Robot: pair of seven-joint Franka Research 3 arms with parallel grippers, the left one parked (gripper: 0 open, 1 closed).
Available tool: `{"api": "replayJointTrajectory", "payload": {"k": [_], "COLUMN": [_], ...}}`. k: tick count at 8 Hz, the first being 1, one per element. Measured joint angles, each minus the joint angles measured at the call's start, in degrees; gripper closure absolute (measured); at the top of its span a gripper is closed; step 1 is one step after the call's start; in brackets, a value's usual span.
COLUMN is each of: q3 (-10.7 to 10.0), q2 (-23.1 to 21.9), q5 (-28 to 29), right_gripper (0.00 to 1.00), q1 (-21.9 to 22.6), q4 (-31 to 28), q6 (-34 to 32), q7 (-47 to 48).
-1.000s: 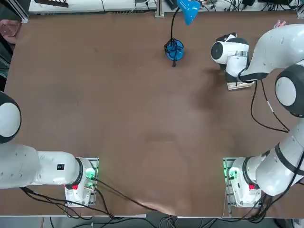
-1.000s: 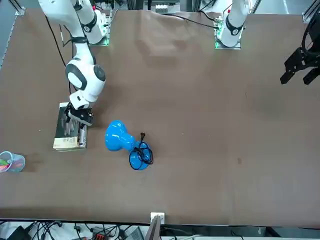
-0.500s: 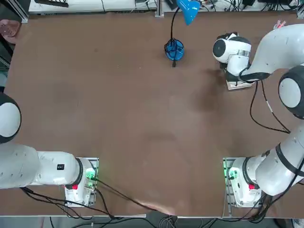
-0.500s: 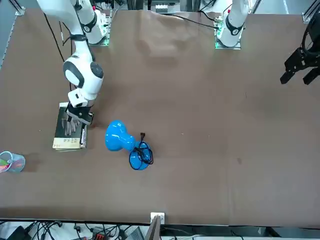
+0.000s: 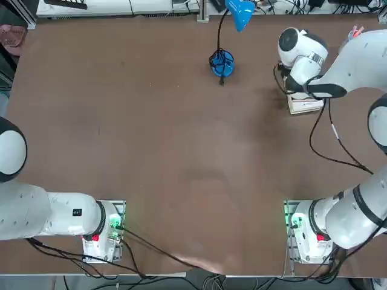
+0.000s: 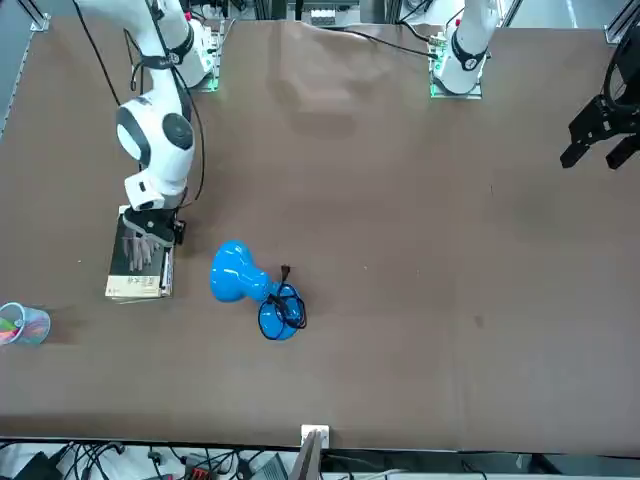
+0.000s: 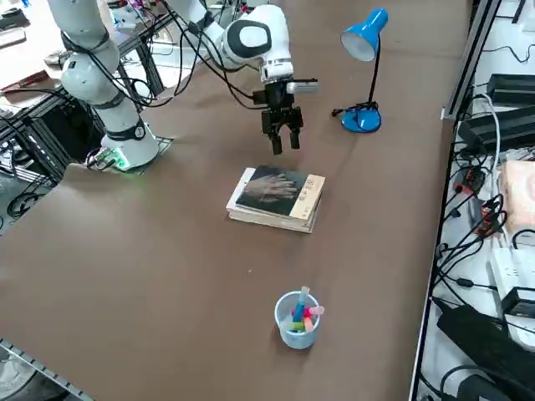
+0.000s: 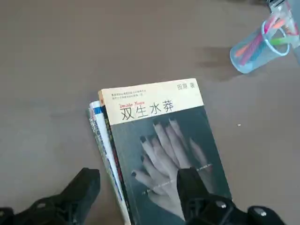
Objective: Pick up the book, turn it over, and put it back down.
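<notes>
One book (image 7: 277, 197) lies flat on top of a small stack of books on the worktop (image 6: 400, 250), its cover with the pale hands facing up, near the far right of the worktop from my seat, between the blue lamp (image 7: 364, 71) and the cup of pens (image 7: 298, 319). My right pincer (image 7: 283, 139) hangs just above the book's near edge, fingers spread and holding nothing. Compared with a second ago, the arm has lifted: in the front view the wrist sat low over the cover, and now it is higher and drawn back toward the arm's base, while the book sits in the same spot. In the wrist view one finger (image 8: 194, 187) hangs over the cover and the other over bare worktop beside the spine. I judge this a retreat from the book, which fits either a release after setting it down or a failed grab; which face was up before, I cannot tell.
</notes>
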Motion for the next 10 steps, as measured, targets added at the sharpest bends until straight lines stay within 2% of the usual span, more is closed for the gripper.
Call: {"api": "replayJointTrajectory", "payload": {"k": [2, 4, 7, 10], "q3": [-0.4, -0.5, -0.7, -0.8], "q2": [-2.3, -4.6, -9.3, -12.4], "q5": [8.4, 19.3, 31.8, 40.7], "right_gripper": [0.00, 0.00, 0.00, 0.00], "q1": [-0.3, -1.1, -4.1, -6.7], "q4": [2.5, 6.6, 11.8, 20.2], "q6": [-5.0, -12.4, -23.7, -37.9], "q7": [-10.8, -24.2, -42.7, -52.3]}}
